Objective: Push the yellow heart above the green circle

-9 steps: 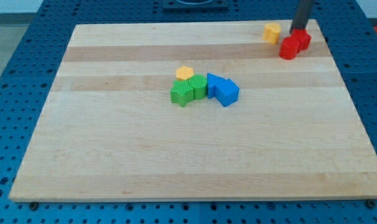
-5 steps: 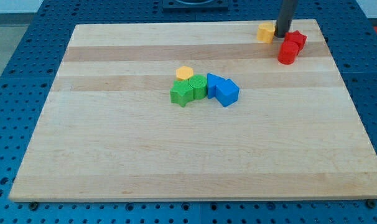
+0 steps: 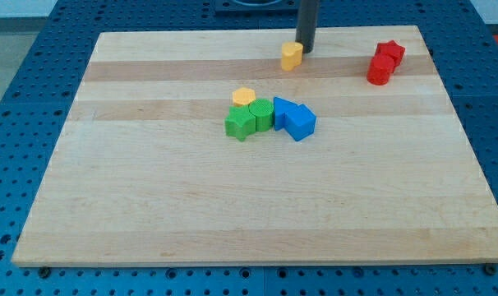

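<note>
The yellow heart (image 3: 292,56) lies near the view's top, a little right of centre. My tip (image 3: 305,51) touches its upper right side. The green circle (image 3: 262,113) sits in the central cluster, below and to the left of the heart. A gap of bare board separates the heart from the cluster.
A yellow hexagon (image 3: 244,96) sits just above a green star (image 3: 240,123), left of the green circle. A blue triangle touches the circle's right side, with a blue cube beyond it. Two red blocks (image 3: 385,62) lie at the view's top right. The wooden board (image 3: 150,205) ends close behind the heart.
My tip has swept left along the view's top, pushing the yellow heart left, away from the red blocks. The red blocks shifted slightly; the central cluster has not moved.
</note>
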